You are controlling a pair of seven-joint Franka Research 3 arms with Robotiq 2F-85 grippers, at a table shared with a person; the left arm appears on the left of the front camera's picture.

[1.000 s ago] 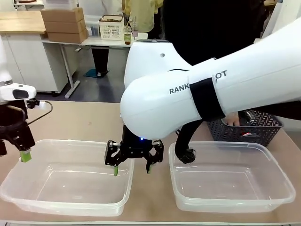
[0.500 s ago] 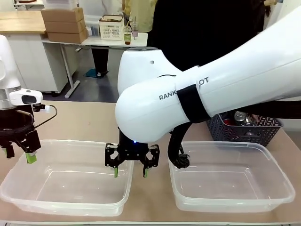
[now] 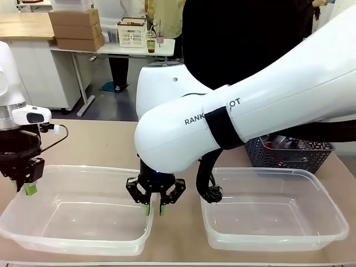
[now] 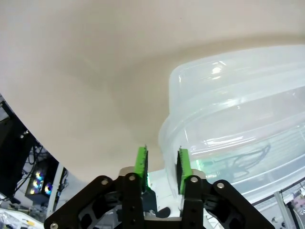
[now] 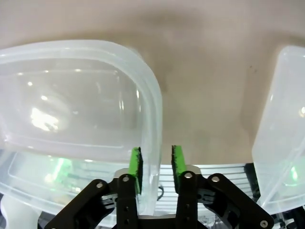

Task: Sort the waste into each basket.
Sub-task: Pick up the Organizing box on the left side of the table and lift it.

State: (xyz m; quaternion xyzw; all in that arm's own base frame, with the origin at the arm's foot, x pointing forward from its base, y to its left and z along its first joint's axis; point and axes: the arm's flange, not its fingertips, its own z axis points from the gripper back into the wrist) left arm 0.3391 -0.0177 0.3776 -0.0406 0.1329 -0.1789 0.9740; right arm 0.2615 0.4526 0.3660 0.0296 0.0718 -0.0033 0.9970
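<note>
Tabletop (image 3: 100, 144) bears the left basket (image 3: 78, 245), its end rims pinched by left hand (image 3: 24, 188) and right hand (image 3: 154, 209).

Right arm (image 3: 278, 94) read "RANK" then "OT"; black strap (image 3: 219, 127) covered the middle. Nothing else was legible.

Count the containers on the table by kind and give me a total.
Clear plastic tubs: 2 (left tub, right tub)
Dark mesh basket: 1
Total: 3 containers
</note>
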